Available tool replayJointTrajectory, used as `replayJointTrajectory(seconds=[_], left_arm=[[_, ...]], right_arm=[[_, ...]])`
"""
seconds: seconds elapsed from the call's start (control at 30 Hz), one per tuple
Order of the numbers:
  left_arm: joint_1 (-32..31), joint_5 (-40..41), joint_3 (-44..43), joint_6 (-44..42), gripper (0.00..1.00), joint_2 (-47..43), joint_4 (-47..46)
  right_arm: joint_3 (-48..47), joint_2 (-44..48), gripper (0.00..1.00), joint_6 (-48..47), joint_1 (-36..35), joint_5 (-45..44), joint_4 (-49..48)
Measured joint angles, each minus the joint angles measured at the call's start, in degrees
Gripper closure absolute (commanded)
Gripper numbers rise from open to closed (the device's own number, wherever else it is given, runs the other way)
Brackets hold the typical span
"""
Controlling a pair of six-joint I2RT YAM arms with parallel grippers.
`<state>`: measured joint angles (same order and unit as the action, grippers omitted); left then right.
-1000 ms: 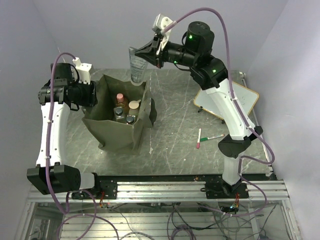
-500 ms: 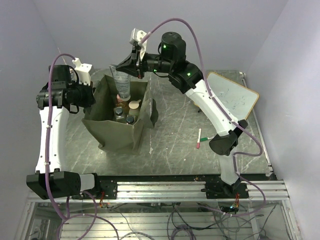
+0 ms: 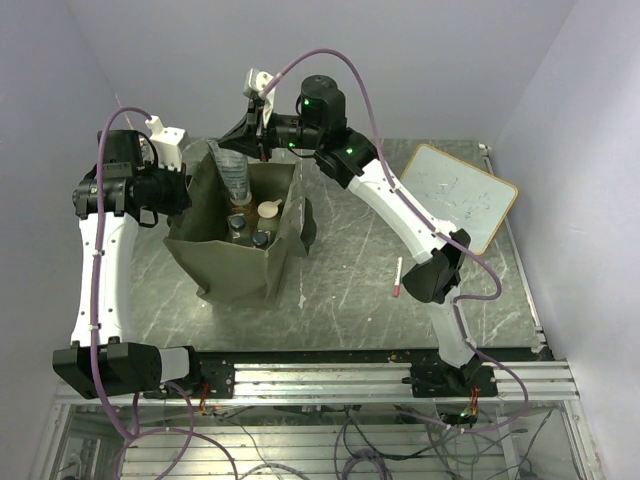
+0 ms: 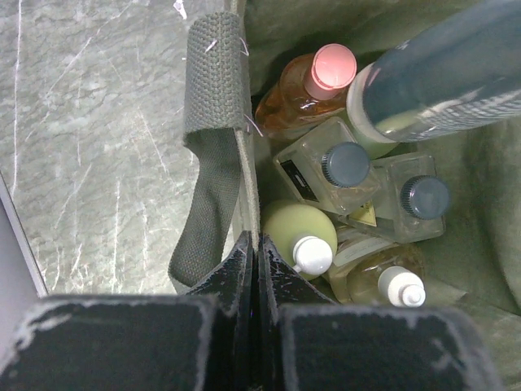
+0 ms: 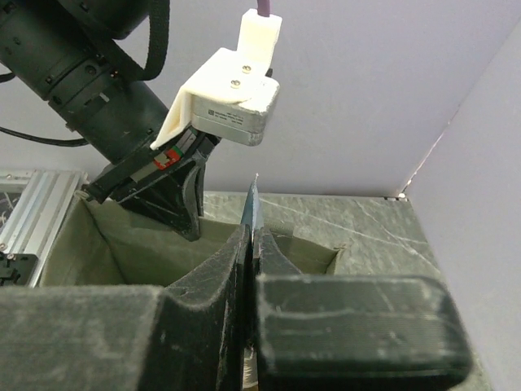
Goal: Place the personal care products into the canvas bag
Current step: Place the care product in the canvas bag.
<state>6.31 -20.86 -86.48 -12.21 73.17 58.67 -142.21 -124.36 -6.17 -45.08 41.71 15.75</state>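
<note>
The placing step is being carried out. A clear tube (image 3: 232, 175) is being gripped by its flat crimped end in the right end effector (image 3: 262, 150), whose jaws are pressed together on that seam. The tube is being hung in the mouth of the canvas bag (image 3: 235, 270), with its lower end already below the rim. Whether it is touching the bottles beneath cannot be told.

The left end effector (image 4: 259, 244) is clamped on the bag's side wall, just beside a strap handle (image 4: 213, 90), so the mouth is being held open. Inside, an orange bottle (image 4: 313, 85) with a pink cap, clear bottles (image 4: 346, 163) with dark caps and a pale yellow-green bottle (image 4: 299, 228) with a white cap are being stored upright and close together.

Outside the bag, only a whiteboard (image 3: 460, 195) and a red marker pen (image 3: 398, 278) are showing on the table (image 3: 340, 300), so this tube is judged to be the last product.

The next move is judged to call for a short lowering. The right jaws are then to be parted and drawn straight up, clear of the fabric, while the left grip is being maintained.
</note>
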Motion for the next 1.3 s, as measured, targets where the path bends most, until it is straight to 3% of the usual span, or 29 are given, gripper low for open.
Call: replayJointTrajectory(seconds=[1.3], left_arm=[[0.00,-0.04,-0.02,0.66,0.93,0.44,-0.17]], right_arm=[[3.76,0.15,1.00,-6.95,1.16,-3.82,1.33]])
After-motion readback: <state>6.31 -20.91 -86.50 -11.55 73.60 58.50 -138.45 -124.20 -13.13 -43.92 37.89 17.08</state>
